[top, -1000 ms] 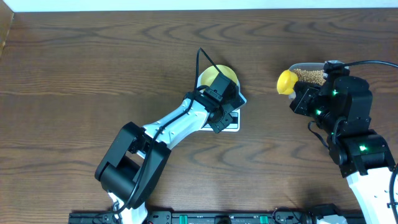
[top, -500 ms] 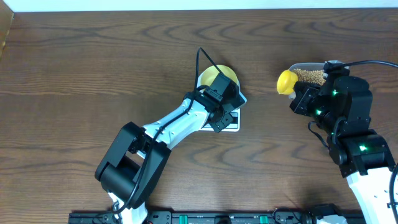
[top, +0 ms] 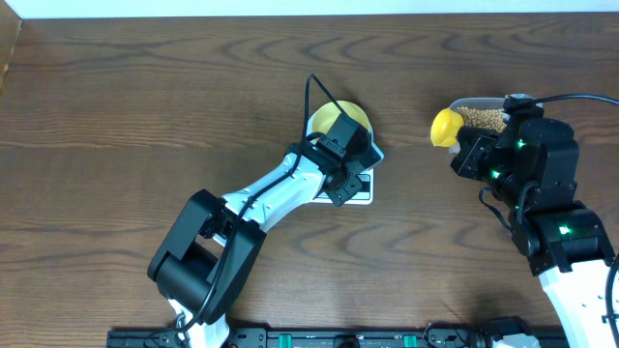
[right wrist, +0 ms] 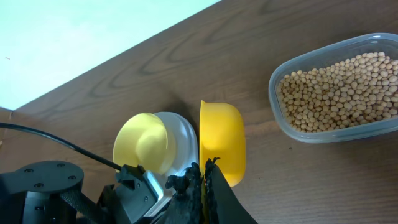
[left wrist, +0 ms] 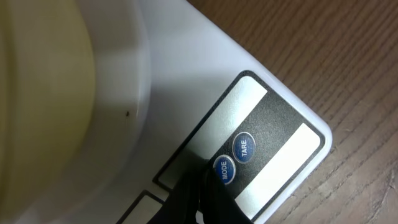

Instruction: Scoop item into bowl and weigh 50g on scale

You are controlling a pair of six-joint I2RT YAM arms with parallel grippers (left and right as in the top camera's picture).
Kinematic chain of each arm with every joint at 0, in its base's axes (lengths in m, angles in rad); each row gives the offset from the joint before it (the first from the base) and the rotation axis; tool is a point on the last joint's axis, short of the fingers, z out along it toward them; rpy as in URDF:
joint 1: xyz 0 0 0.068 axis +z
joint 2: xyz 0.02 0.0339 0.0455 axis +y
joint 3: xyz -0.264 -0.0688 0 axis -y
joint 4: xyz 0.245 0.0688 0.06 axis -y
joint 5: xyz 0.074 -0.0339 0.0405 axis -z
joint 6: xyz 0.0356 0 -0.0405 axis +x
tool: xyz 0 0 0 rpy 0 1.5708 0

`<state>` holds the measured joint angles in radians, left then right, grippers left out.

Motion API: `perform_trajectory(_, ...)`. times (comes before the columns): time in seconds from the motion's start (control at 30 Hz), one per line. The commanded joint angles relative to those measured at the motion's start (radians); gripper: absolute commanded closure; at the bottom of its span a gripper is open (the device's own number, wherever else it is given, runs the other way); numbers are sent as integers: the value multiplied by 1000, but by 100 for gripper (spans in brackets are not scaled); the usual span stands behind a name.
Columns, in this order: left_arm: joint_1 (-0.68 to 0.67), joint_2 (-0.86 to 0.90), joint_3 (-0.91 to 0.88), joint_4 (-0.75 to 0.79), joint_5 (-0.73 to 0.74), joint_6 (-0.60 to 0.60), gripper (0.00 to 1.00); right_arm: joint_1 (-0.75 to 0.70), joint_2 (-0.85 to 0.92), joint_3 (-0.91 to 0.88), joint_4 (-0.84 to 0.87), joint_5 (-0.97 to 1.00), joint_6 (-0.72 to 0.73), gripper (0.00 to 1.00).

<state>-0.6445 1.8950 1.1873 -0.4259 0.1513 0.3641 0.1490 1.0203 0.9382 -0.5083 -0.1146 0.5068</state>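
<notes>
Overhead, the left arm [top: 280, 188] hides most of the scale [top: 366, 196].

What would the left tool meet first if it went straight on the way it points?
Most likely the MODE button on the front of the scale; the left tool points right at it, though whether they touch is unclear.

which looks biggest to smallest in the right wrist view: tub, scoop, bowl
1. tub: clearly the largest, even though the right edge of the picture cuts it off.
2. scoop and bowl: they look about alike. The scoop is nearer the camera, so I would not rank these two.
</notes>
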Motion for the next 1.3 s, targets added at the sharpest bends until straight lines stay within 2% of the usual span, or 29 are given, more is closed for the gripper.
perform_trajectory(0.0, -2, 13, -4, -14, -9, 9, 92, -4, 1, 23, 0, 11, -15, 99)
perform_trajectory(1.27, -2, 50, -4, -13, -10, 9, 92, -4, 1, 23, 0, 11, -15, 99)
